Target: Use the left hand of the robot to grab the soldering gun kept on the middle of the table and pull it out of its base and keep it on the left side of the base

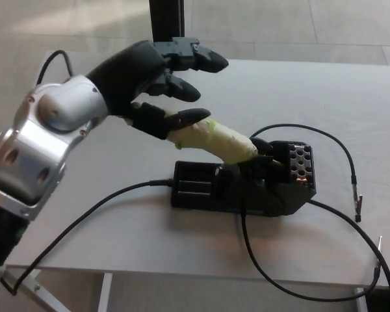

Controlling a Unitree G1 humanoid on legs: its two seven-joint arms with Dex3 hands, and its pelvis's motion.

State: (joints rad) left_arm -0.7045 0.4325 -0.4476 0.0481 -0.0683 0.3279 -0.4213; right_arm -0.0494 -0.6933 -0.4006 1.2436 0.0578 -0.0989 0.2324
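Over on the left, your left hand hangs wide open above the soldering gun, gripping nothing yet. The gun's seated in its base mid-desk, so grabbing, pulling and placing are all left.

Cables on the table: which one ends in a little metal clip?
The thin cable looping right from the base; its clip lies near the table's right edge. The left cable plugs into the base.

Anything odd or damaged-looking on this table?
The soldering gun, seated tilted in its base, has its handle wrapped in lumpy pale tape with green bits, looking improvised. Loose cables sprawl over the table. Nothing is spilled.
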